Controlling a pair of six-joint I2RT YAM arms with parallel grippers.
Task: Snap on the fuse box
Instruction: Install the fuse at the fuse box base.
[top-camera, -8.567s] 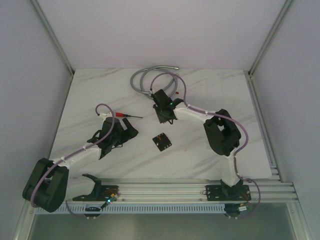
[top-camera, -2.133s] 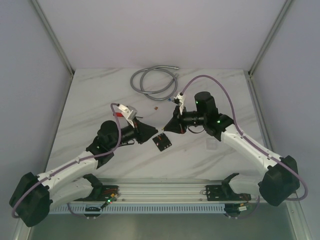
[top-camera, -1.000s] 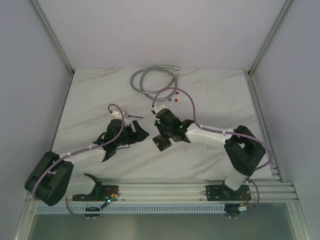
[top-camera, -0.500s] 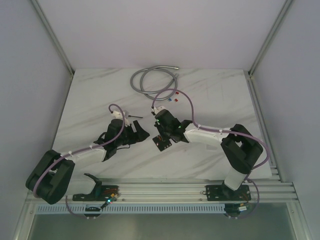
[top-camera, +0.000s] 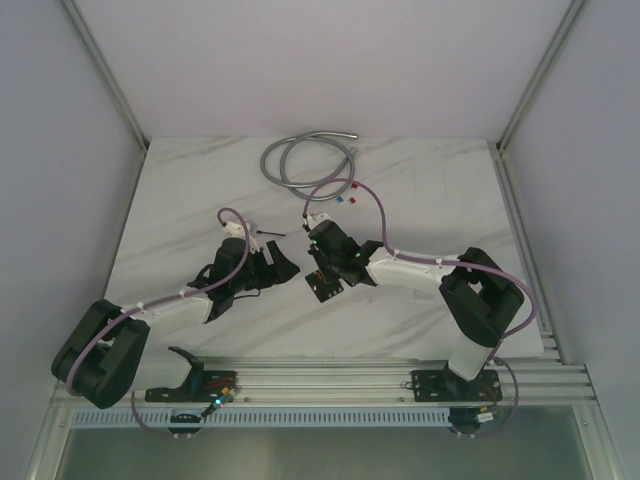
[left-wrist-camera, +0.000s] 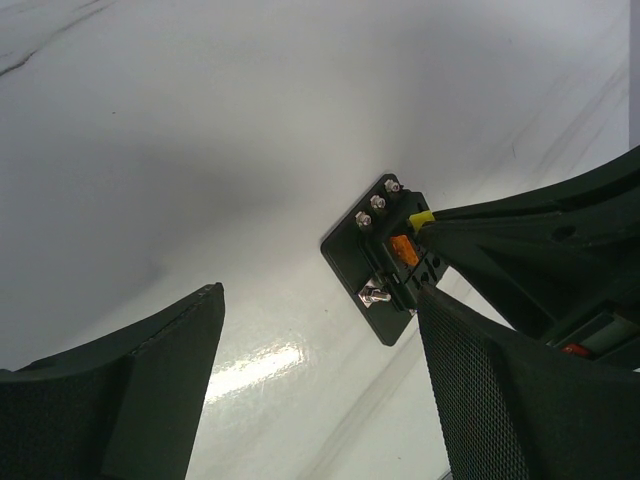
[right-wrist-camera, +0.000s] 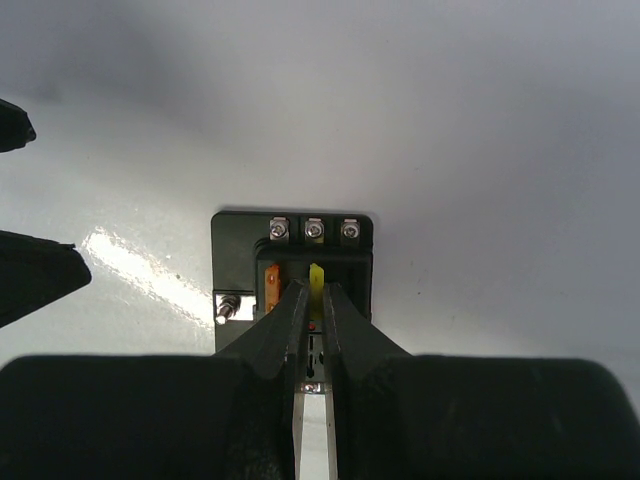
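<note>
The left fingers (left-wrist-camera: 150, 395) stood wide open and empty, just left of the fuse box (right-wrist-camera: 345, 262), which lay flat near the middle of the bench (top-camera: 180, 200). The box sat directly beneath the right fingers (right-wrist-camera: 278, 340), its longer side in line with them. These were closed on a yellow fuse (right-wrist-camera: 316, 277) at a slot. The right arm was the nearer; any press would probably run straight down.

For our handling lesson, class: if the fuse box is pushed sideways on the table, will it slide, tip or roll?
Probably slide, not roll or tip: the fuse box lies flat and low on the glossy table. It looks stiff, a moulded plate with screws. Being small, it may shift when the right gripper pushes the yellow fuse in.
</note>
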